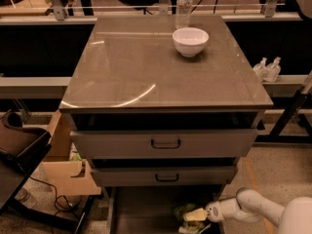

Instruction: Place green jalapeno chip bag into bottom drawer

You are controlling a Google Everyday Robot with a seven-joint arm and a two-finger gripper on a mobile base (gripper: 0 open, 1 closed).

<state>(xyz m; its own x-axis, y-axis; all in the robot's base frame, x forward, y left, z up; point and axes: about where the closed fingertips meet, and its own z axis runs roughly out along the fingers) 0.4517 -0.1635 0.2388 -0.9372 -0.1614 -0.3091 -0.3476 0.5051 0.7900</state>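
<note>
The green jalapeno chip bag [181, 212] lies low in the pulled-out bottom drawer [141, 213], at its right side, partly hidden by my fingers. My gripper [194, 217] reaches in from the lower right on a white arm, with its pale fingers [196, 214] at the bag's right edge. Only a dark green wrinkled patch of the bag shows.
A white bowl [190, 41] and a clear water bottle [183, 4] stand at the back of the cabinet top [146, 67]. Two grey drawer fronts with dark handles [165, 144] sit above the open drawer. A cardboard box [68, 174] and cables lie at the left.
</note>
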